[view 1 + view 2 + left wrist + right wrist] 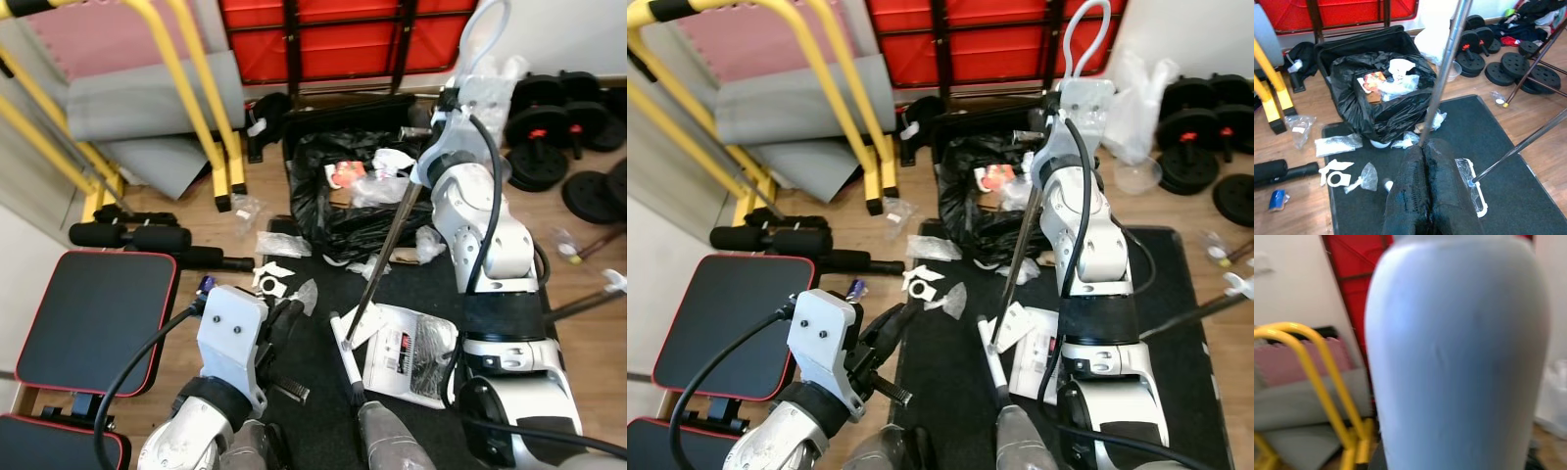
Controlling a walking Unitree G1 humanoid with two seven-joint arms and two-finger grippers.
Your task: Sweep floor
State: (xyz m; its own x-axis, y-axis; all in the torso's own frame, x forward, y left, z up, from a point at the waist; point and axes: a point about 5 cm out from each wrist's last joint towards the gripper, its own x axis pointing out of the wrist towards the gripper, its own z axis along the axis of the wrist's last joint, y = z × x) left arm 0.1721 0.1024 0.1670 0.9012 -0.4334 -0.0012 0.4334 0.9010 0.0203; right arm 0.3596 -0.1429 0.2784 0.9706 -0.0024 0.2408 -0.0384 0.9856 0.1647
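My right arm is raised over the black mat [411,284], and my right gripper [438,116] is shut on the top of a thin dark broom pole [387,255]. In the right wrist view, its pale handle [1459,357] is a close blur. The pole slants down to a white end [343,345] on the mat. My left gripper [1424,147] points forward well above the mat, fingers shut on nothing. Plastic wrappers [282,245] and white scraps [272,279] litter the wooden floor and the mat's edge. A printed plastic pack [411,352] lies on the mat.
A stuffed black bin bag [343,196] sits ahead in an open case. To the left stand a black bench [93,318] and a yellow frame [201,108]. Weights [549,137] lie at the right. A second pole [588,302] crosses the floor on the right.
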